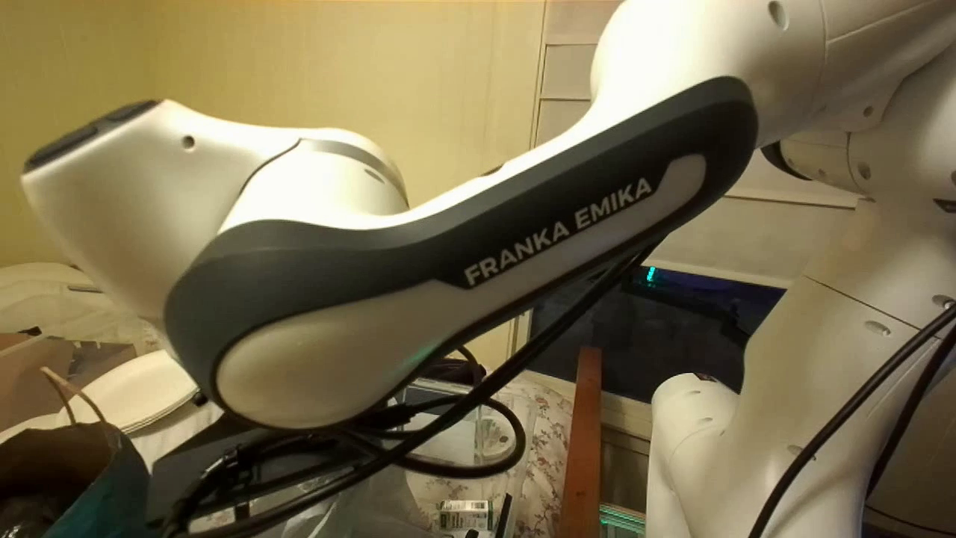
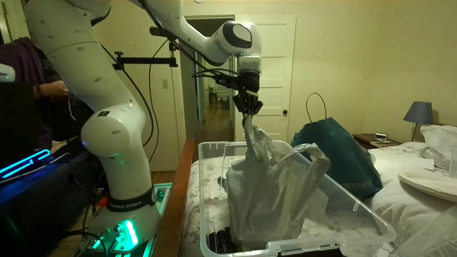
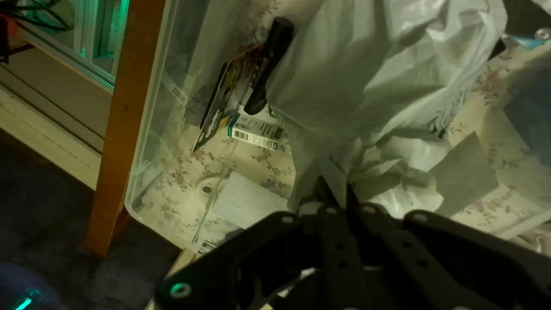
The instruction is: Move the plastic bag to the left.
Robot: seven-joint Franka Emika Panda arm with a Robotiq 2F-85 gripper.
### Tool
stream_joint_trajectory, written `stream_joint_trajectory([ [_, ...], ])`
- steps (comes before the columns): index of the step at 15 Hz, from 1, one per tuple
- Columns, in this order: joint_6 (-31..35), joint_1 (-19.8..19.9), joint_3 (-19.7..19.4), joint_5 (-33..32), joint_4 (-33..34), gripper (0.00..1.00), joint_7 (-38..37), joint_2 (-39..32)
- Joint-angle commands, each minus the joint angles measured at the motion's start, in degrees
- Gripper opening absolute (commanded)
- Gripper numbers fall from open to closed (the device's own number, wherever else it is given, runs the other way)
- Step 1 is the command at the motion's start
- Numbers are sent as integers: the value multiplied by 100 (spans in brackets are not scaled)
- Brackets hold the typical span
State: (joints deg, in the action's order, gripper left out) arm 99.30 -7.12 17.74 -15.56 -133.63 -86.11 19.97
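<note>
The plastic bag point(image 2: 271, 192) is white-grey and stands upright in the clear plastic bin point(image 2: 360, 210). One of its handles is pulled up taut and the other flops to the side. My gripper point(image 2: 248, 114) is above the bag, pointing down, shut on the taut handle. In the wrist view the bag point(image 3: 370, 64) runs up from the bin into the fingertips point(image 3: 333, 193), and the bag film hides part of them. In an exterior view the bag point(image 1: 366, 501) shows only in part at the bottom, and the gripper is hidden by the arm. Whether the bag's base touches the bin floor is hidden.
A dark marker point(image 3: 271, 64), a small box point(image 3: 256, 131) and a white card point(image 3: 247, 200) lie in the bin. A teal paper bag point(image 2: 335, 157) leans behind the bin. A wooden rail point(image 2: 176, 200) runs between the robot base and bed. Paper plates point(image 2: 428, 184) lie on the bed.
</note>
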Motion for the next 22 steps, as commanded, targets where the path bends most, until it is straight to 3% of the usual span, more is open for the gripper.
stream_joint_trajectory([
  [1, 147, -28, -217, 237, -270, 34, 237, 102],
  [6, 295, 256, -485, -293, -305, 68, 123, 716],
  [11, 1028, 285, -893, 103, -364, 99, 817, 1353],
  [17, 659, 463, -996, 801, -310, 100, 1144, 1493],
  [19, -108, 679, -891, 811, -220, 100, 820, 1407],
  [22, -563, 640, -1180, 1167, -564, 100, 1294, 1664],
])
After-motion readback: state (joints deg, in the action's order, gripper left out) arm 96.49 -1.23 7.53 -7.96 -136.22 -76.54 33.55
